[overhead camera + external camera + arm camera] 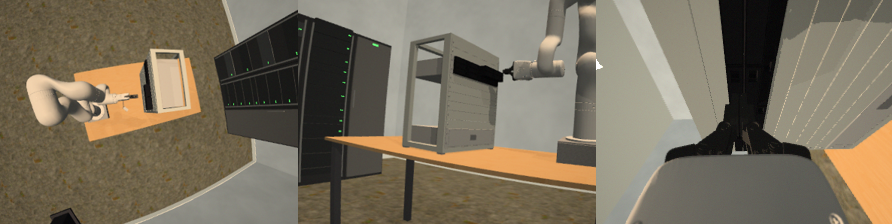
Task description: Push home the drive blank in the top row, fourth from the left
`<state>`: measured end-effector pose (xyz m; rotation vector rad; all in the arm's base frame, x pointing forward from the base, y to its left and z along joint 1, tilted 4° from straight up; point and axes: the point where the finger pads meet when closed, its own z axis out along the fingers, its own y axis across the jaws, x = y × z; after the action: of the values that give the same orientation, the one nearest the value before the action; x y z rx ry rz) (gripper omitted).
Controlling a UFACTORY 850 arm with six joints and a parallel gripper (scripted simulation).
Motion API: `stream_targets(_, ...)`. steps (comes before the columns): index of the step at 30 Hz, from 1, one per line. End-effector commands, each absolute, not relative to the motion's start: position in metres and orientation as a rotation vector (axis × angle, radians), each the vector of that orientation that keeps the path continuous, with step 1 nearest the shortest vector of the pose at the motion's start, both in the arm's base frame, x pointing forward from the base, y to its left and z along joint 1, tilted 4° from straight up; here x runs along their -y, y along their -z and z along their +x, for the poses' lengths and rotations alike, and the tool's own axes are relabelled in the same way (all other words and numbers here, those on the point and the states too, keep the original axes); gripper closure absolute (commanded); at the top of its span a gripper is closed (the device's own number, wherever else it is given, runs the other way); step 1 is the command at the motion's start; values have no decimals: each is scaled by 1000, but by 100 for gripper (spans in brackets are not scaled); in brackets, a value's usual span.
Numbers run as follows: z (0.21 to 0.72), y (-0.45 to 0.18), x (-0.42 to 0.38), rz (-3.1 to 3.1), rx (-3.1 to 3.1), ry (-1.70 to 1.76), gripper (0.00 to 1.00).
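Observation:
The grey rack [452,94] stands on the orange table [509,159]. Its black storage chassis [478,71] forms a band across the upper front, and shows as a dark strip in the wrist view [748,60] and the overhead view [147,92]. Single drive blanks are too small to tell apart; some square faces [745,77] show in the wrist view. My gripper [506,70] is shut with nothing between the fingers. It sits just off the front of the chassis, toward its right end, a small gap away. In the wrist view the closed fingertips [741,125] point straight at the dark strip.
Tall black server cabinets [332,101] stand behind the table to the left. The arm's base block [576,150] sits on the table at the right. The rack's lower front is plain grey panels [469,120].

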<state>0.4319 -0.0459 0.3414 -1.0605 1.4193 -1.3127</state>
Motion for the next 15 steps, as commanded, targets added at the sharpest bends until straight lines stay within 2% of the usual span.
stream_targets(1,431,-343,56,-1059,-1418,1313,100)
stream_targets(15,420,-347,115,-1059,-1418,1313,100)
